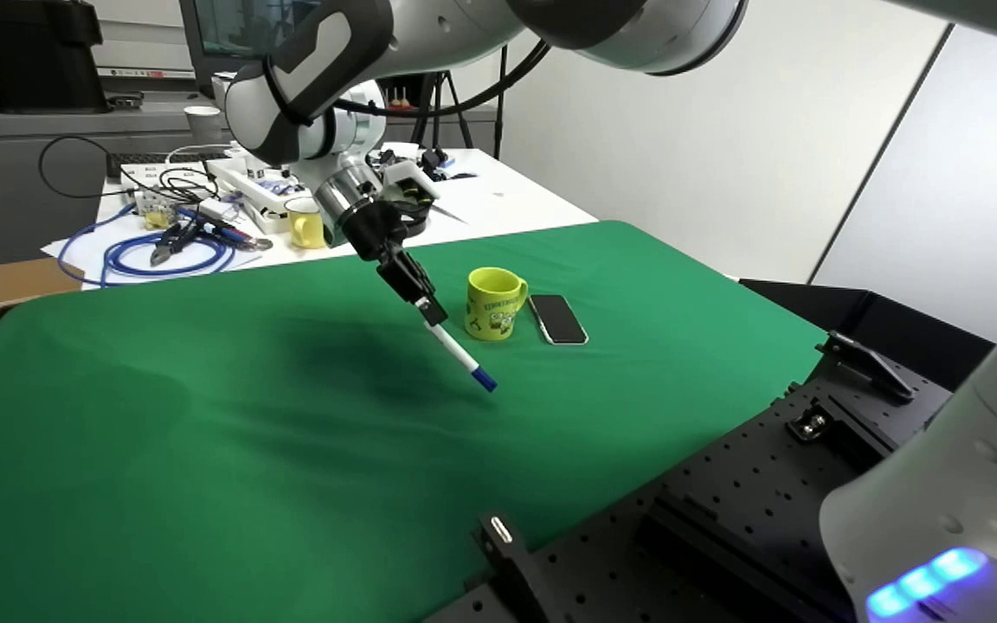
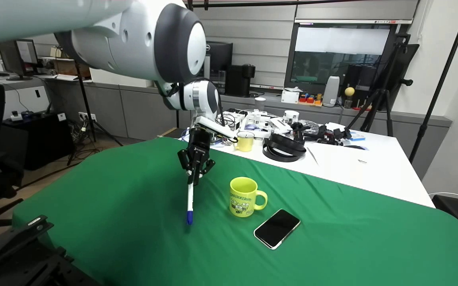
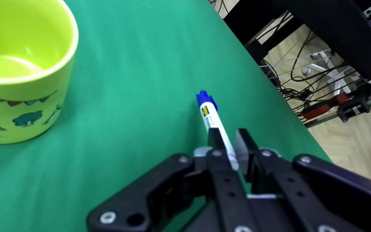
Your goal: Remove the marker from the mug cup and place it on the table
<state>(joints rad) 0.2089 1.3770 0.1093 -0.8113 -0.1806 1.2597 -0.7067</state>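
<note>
Pincer point(image 3: 229, 139): 2 fingers point(image 3: 219, 162) around 1 marker point(image 3: 215, 121).

A bright green cloth point(image 2: 356, 246), faintly rippled, drapes the table point(image 1: 204, 519), on which the yellow-green mug cup point(image 2: 242, 196) stands upright and, just beside it and to its right in both exterior views, a dark-screened, pale-rimmed phone point(image 2: 276, 228) lies flat.
</note>
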